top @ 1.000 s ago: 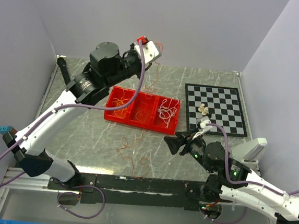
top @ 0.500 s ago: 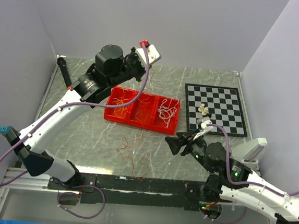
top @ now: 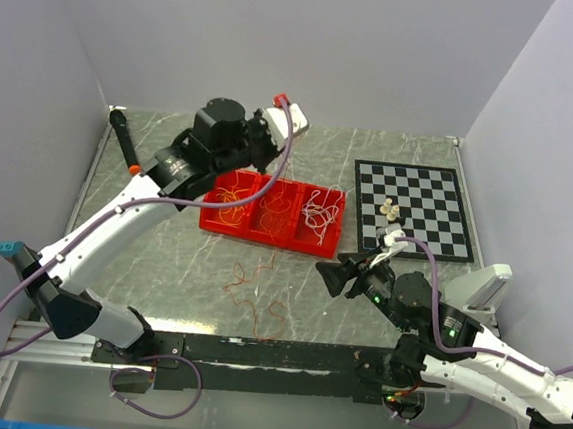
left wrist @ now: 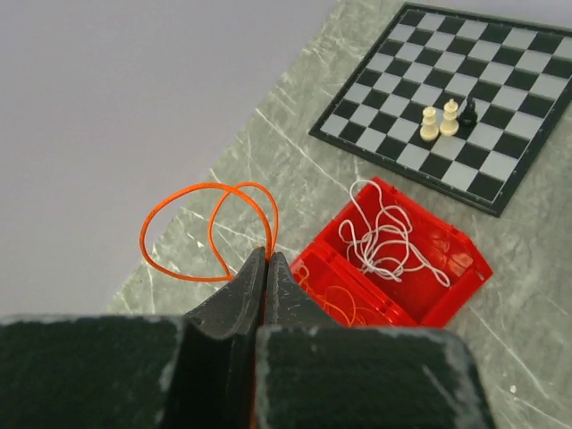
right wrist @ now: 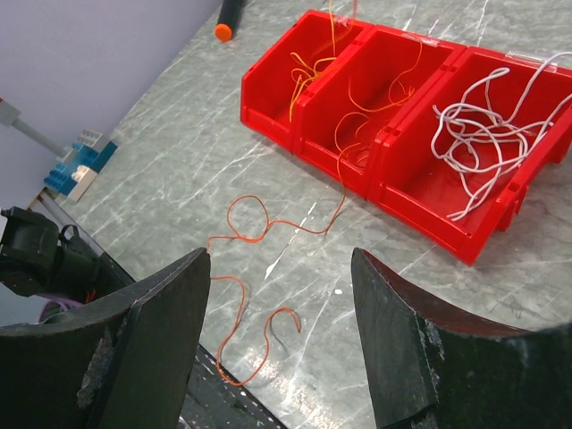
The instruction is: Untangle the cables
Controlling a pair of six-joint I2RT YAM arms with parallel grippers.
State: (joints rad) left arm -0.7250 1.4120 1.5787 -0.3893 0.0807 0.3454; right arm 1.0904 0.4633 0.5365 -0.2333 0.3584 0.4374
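My left gripper (left wrist: 265, 255) is shut on a thin orange cable (left wrist: 205, 185) that loops out past its fingertips, held up over the back middle of the red tray (top: 264, 239). The tray's left and middle compartments hold orange and yellow cables (top: 233, 195). Its right compartment holds white cables (top: 319, 212). Another loose orange cable (right wrist: 248, 197) lies curled on the table in front of the tray. My right gripper (right wrist: 279, 259) hangs open above that loose cable, nothing between its fingers, right of it in the top view (top: 335, 275).
A chessboard (top: 413, 208) with a few pieces (top: 391, 210) lies at the right. A black marker with an orange tip (top: 124, 140) rests by the left wall. White walls close the table on three sides.
My left arm has swung down towards the tray, carrying the orange cable. The right arm has not moved.
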